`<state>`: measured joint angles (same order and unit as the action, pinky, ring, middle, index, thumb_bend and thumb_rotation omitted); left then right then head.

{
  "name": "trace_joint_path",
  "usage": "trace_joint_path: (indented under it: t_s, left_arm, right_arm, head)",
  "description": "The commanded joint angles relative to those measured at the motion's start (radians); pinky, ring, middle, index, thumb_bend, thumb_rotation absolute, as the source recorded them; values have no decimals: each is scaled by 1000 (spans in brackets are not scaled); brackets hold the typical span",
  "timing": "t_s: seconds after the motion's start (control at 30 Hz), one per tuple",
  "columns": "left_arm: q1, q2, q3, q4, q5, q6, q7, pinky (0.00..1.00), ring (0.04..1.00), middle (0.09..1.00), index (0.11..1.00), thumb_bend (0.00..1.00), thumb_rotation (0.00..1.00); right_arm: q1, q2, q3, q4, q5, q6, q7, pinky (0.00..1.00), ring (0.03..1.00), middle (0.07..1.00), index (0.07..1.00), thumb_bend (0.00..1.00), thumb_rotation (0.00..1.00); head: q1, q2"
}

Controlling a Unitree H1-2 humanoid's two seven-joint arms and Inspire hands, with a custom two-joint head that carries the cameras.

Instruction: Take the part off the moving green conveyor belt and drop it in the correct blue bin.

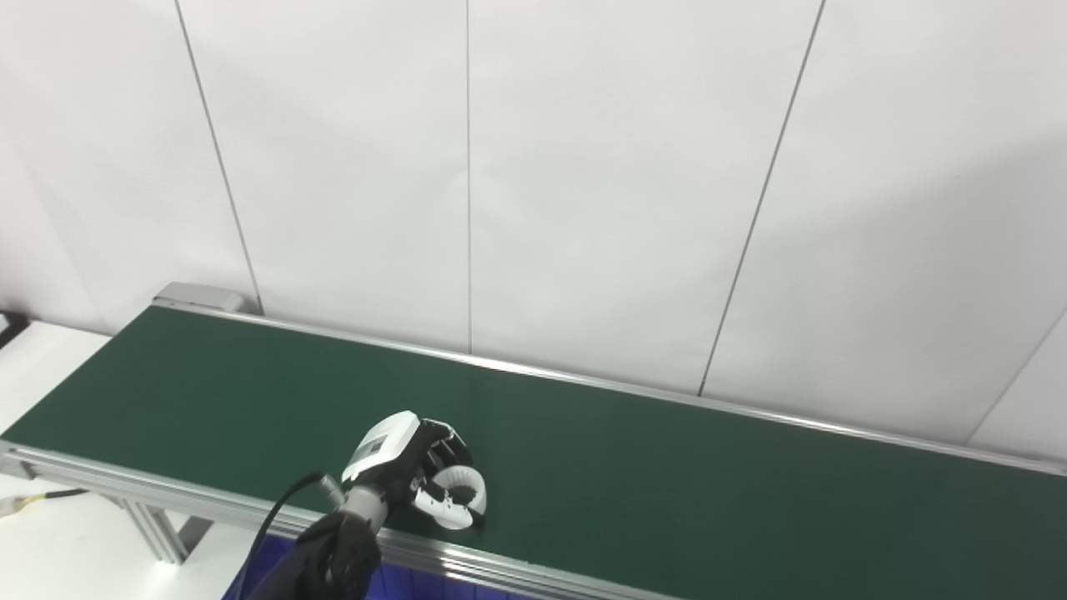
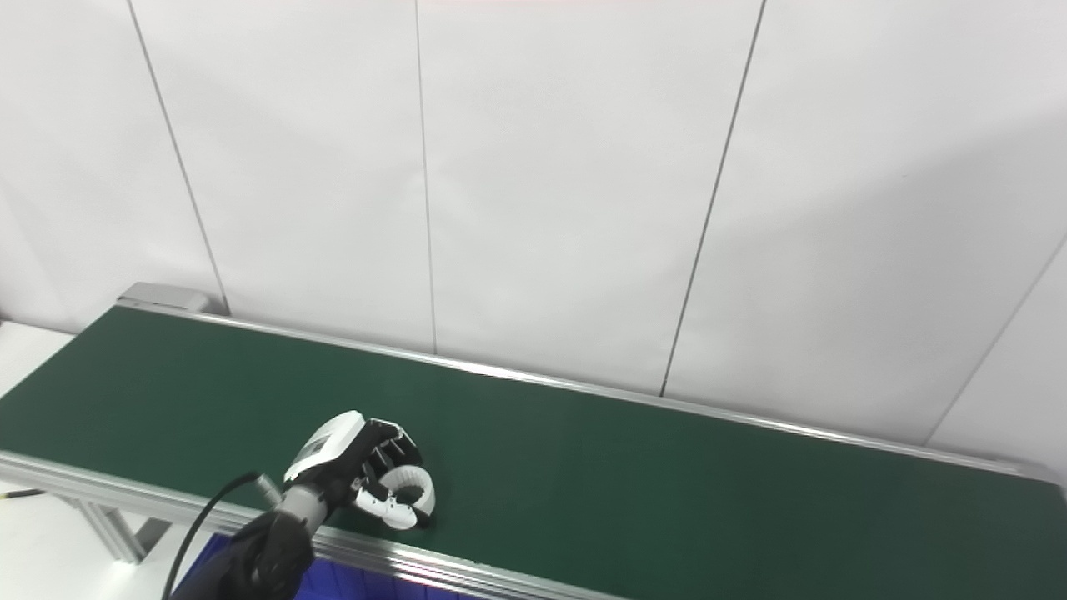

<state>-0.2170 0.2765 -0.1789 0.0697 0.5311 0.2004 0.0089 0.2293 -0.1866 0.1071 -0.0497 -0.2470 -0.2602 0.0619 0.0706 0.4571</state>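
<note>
My left hand (image 1: 408, 467) moves over the green conveyor belt (image 1: 667, 467) near its front rail, also seen in the right eye view (image 2: 358, 471). Its fingers are curled around a white ring-shaped part (image 1: 461, 493) held over the belt; the part also shows in the right eye view (image 2: 407, 497). The hand's back faces up and the thumb sits at the part's near side. My right hand is not in view. A sliver of a blue bin (image 1: 408, 585) shows under the front rail, below the hand.
The belt's aluminium front rail (image 1: 167, 492) runs along the near edge, with a support leg (image 1: 158, 533) at the left. A white panelled wall stands right behind the belt. A white tabletop (image 1: 50, 350) lies at the left.
</note>
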Motion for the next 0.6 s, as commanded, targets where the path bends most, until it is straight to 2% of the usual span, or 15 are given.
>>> trace_joint_path:
  t_s: [0.0,0.13,0.23,0.27,0.4,0.57]
  left_arm:
    - [5,-10,25,-107,-25,-79,46,224,352,445,529,490,0]
    - [96,-21,20,-225,-22,-119,36,208,348,437,522,490,0]
    - [151,-23,13,-276,-34,-135,16,195,343,434,520,489,0]
    - [165,-24,11,-284,-38,-141,13,201,340,442,522,489,0]
    - [231,-14,-17,-306,-63,-209,-10,197,333,444,524,487,0]
    - [271,-2,-43,-270,-59,-287,-25,226,344,456,524,489,0]
  right_arm:
    - [0,3,-3,-43,6,5,-1,776,853,895,916,676,260]
    - [7,9,-1,-64,0,15,0,771,852,897,916,674,253]
    - [11,15,2,-72,-9,17,-3,770,852,897,915,672,251]
    - [12,17,2,-73,-12,16,-4,766,849,895,913,678,264]
    - [17,20,6,-91,-26,39,0,774,858,901,923,695,348]
    - [13,24,12,-94,-34,54,2,787,868,908,932,717,428]
  head:
    - [-12,12]
    - [-49,33]
    - [-83,57]
    - [-83,57]
    - [-132,98]
    - [-180,128]
